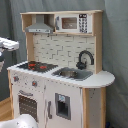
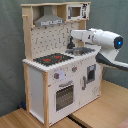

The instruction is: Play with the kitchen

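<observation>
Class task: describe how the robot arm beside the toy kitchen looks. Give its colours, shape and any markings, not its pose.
In the second exterior view the arm is glossy white, made of thick rounded tube-like segments. A round blue mark sits on a dark patch at its joint, and a darker grey section runs beneath. The first exterior view shows only a white part at the edge. No cables are visible.

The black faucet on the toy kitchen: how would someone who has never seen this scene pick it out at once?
Start at the kitchen, a tall white and light-wood unit against a grey curtain. On its countertop, find the sink at the first exterior view's right of the red-ringed hob. The faucet rises behind the sink: the only black, arched piece there.
</observation>
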